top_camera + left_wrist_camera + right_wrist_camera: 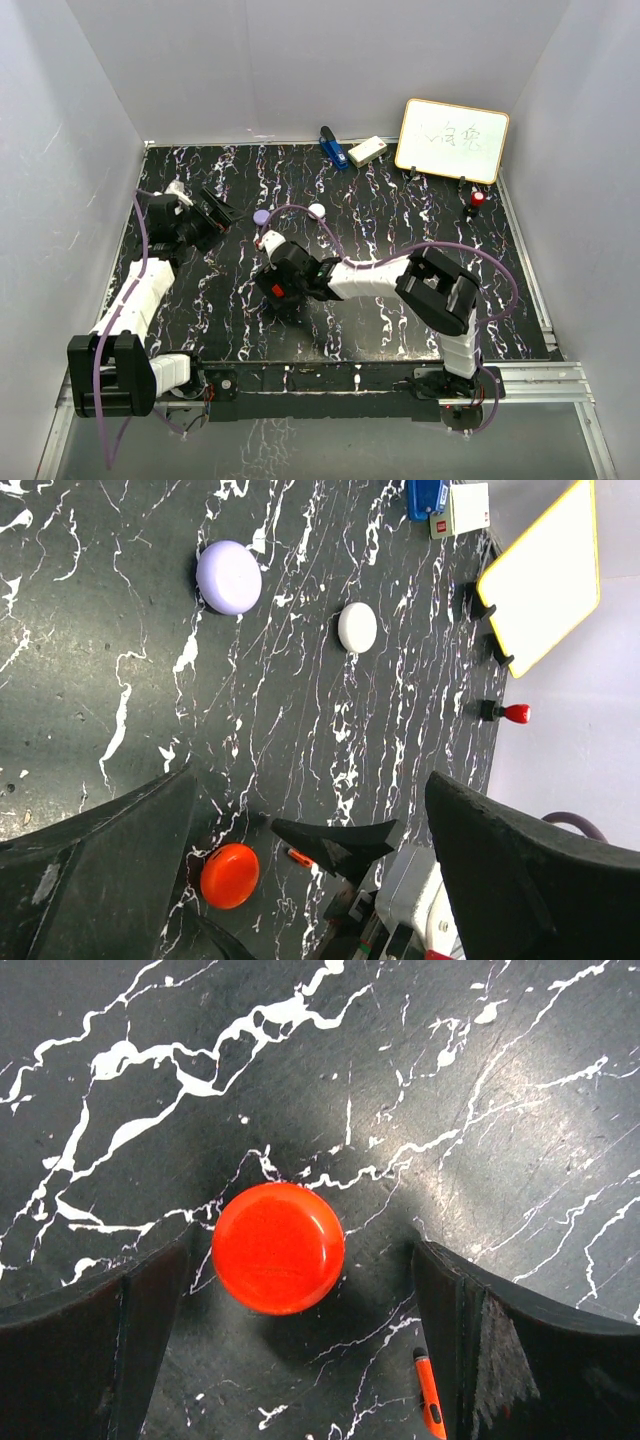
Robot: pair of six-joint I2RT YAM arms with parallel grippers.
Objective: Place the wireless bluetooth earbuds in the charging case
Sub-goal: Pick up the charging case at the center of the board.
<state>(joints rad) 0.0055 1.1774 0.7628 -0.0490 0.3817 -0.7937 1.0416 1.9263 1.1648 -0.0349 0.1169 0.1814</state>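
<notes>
The right arm folds at its elbow near 4 o'clock on the marbled black surface and stretches its forearm toward 9 o'clock. Its end effector points down close to the middle of the surface. Its jaws stand wide apart and grip nothing. The red case, a glossy round closed button shape, lies flat on the surface between the two fingers. There is a gap on either side of it, smaller on the 9 o'clock side in the wrist view. At about 5 o'clock from that case lies a red earbud, a tiny thin orange-red sliver with small dark marks. It rests on the surface just beside the inner face of the other finger; whether it touches that finger I cannot tell. The left arm rises from its base at 7 o'clock and carries its end effector out toward 10 o'clock, tilted and facing 3 o'clock. Its jaws are also spread wide, with nothing between them. Ahead of it a purple case and a smaller white case lie closed on the surface, near each other but apart. Both lie toward 12 o'clock from the red case.
</notes>
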